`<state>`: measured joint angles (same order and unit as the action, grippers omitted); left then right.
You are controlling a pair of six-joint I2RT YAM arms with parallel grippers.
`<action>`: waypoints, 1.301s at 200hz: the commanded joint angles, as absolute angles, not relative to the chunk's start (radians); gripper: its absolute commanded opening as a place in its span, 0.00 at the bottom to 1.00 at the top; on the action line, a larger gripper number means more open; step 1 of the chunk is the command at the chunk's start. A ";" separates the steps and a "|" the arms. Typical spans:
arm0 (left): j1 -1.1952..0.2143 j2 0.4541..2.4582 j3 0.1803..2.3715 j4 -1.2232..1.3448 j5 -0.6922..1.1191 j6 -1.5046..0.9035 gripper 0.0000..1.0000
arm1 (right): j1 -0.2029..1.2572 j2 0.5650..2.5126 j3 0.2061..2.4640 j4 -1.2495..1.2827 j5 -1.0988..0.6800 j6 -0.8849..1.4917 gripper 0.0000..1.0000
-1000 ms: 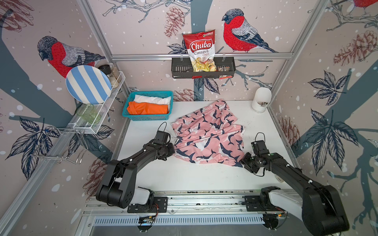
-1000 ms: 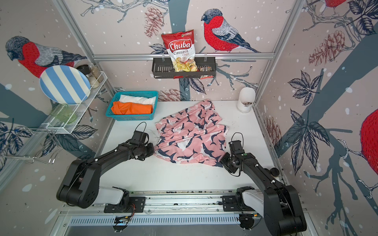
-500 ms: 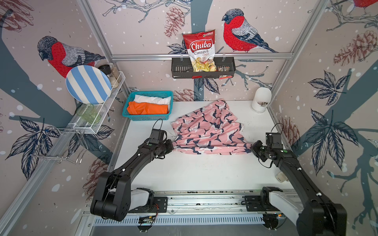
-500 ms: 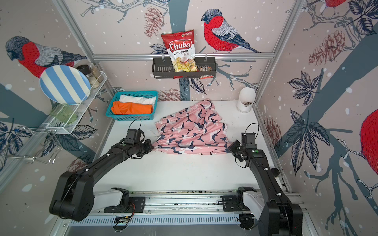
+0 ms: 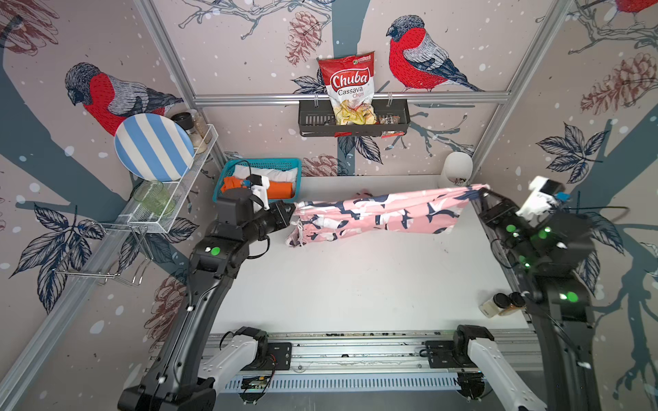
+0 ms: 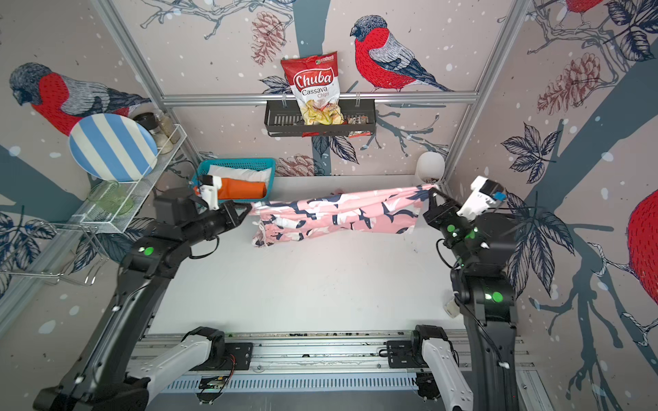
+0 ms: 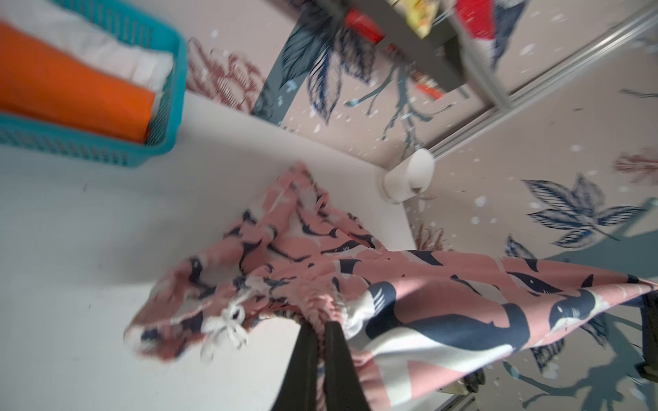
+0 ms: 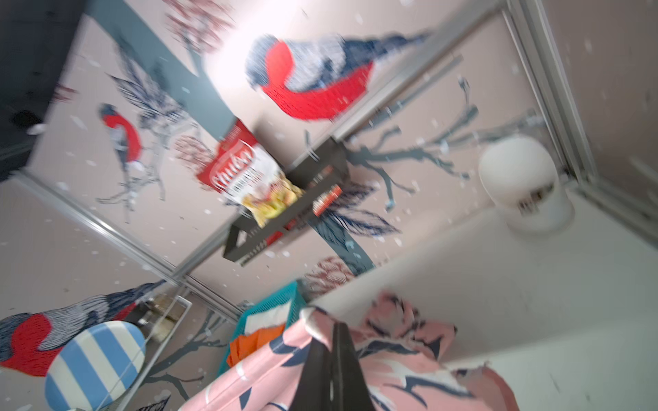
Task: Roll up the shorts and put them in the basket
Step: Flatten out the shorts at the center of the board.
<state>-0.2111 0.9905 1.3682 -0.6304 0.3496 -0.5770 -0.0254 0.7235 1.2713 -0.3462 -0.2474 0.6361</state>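
The pink shorts with navy-and-white shapes hang stretched in the air above the white table, visible in both top views. My left gripper is shut on the gathered waistband end; a white drawstring dangles beside it. My right gripper is shut on the opposite corner of the pink cloth. In the wrist views the left gripper and right gripper both pinch fabric. The orange shorts and white shorts lie rolled in the teal basket.
A white jar stands in the back right corner. Two small spice jars lie by the table's right front edge. A wire shelf with a striped plate lines the left wall. A black rack holds a chips bag.
The pink shorts went from lying spread on the table to hanging taut in the air. Both arms rose and pulled apart, and the right gripper closed on the cloth.
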 commanded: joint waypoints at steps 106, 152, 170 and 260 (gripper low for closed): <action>-0.198 1.433 1.804 -0.445 0.295 -0.552 0.00 | -0.236 1.189 1.493 0.119 -0.109 0.735 0.00; -0.196 1.597 2.153 -0.493 0.316 -0.567 0.00 | -0.437 1.280 1.613 0.259 -0.293 0.953 0.00; -0.196 1.577 2.142 -0.491 0.324 -0.568 0.00 | -0.459 1.244 1.609 0.253 -0.308 0.946 0.00; -0.198 1.014 1.045 -0.321 0.399 -0.606 0.00 | -0.244 0.527 0.872 -0.015 -0.234 0.750 0.00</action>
